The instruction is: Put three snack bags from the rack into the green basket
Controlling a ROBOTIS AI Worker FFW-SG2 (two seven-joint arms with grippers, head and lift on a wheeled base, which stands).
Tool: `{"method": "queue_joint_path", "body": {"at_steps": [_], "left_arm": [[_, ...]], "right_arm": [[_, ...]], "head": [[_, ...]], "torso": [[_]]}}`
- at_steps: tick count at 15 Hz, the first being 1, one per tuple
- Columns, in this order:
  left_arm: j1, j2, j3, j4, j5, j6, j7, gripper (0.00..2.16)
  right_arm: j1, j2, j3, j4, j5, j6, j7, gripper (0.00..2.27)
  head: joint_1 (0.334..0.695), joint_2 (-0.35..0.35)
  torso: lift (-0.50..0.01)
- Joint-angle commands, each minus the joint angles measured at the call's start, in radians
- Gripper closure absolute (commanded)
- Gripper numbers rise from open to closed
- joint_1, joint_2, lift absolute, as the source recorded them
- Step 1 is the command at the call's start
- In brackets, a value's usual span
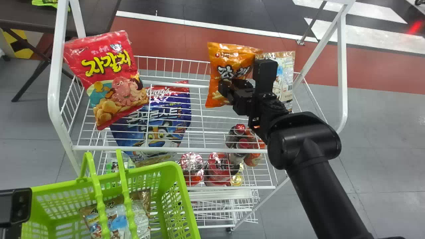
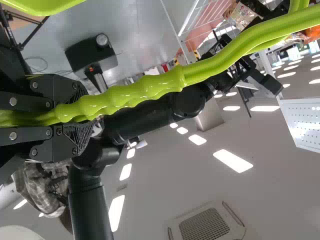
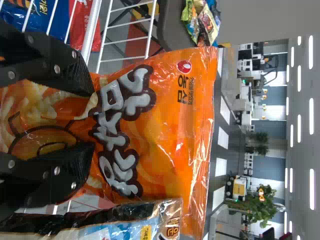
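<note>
The snack bag of brown and blue print (image 1: 114, 215) lies inside the green basket (image 1: 186, 199), which is nearest to the head camera. At the left edge there, beside this basket, is the left gripper (image 1: 15, 207); in its own wrist view, the left gripper (image 2: 72, 119) is closed around the green handle (image 2: 120, 102).

Beyond the basket stands the white rack (image 1: 166, 150). Through its upper wires one can see, lower down, bottles with red caps (image 1: 255, 156) and a blue bag (image 1: 161, 124). In the upper part, at the left side, a red snack bag (image 1: 113, 66) is tilted.

At the right side, the right gripper (image 1: 229, 88) is closing on the orange snack bag (image 1: 215, 69), which it has between its two fingers (image 3: 55, 167). Just beside it is a pale snack bag (image 1: 284, 73). Farther away, behind the rack at left, there is a dark table (image 1: 96, 15) with a green packet (image 1: 49, 3) on it.
</note>
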Motion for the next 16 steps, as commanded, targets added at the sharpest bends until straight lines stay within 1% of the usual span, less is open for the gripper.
{"method": "queue_joint_path", "body": {"at_steps": [1,6,11,16], "left_arm": [[0.001,-0.003,0.0,0.0,0.0,0.0,0.0,2.15],[0.005,-0.003,0.003,0.0,0.0,0.0,0.0,2.15],[0.005,-0.003,0.006,-0.002,0.002,0.0,0.0,2.15],[0.005,-0.003,0.008,-0.002,0.002,0.0,0.0,2.15]], "right_arm": [[0.0,-0.001,0.001,-0.001,-0.003,0.003,0.002,2.25],[0.032,-0.003,-0.012,-0.057,-0.017,0.003,0.019,2.25],[0.032,-0.001,-0.021,-0.074,-0.042,-0.012,0.08,2.25],[0.044,0.006,0.025,-0.143,-0.048,0.003,0.105,2.25]], "head": [[0.695,-0.239],[0.695,-0.238],[0.695,-0.222],[0.695,-0.189]], "torso": [[0.0],[0.0],[0.0],[0.0]]}}
